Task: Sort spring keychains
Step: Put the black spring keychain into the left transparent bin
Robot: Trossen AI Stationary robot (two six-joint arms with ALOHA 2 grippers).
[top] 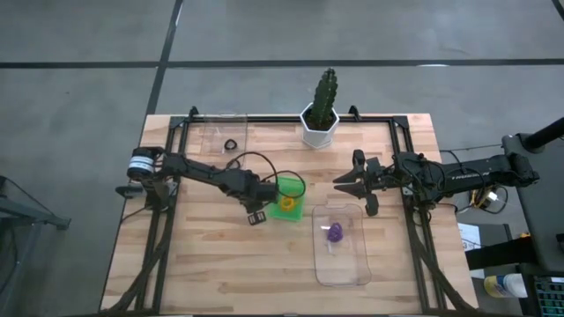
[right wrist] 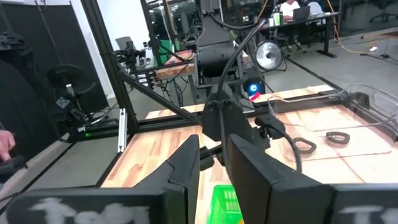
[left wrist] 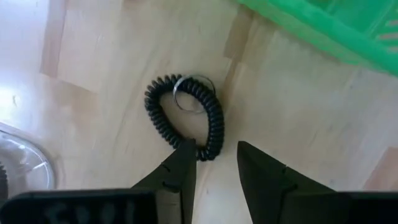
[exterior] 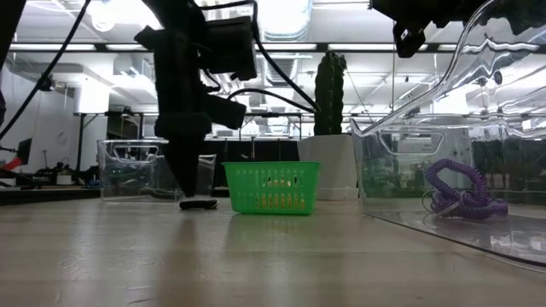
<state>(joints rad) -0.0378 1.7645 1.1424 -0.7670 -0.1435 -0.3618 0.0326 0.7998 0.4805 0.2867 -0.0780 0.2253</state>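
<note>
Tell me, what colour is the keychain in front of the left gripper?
Black keychain, clearest in the left wrist view.

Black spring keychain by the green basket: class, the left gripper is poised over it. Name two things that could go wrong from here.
1. The left gripper has open fingers straddling only one end of the black spring keychain; closing there might pinch a single coil, which may slip out.
2. The green basket sits close beside the gripper, so lifting or swinging could nudge it.
</note>
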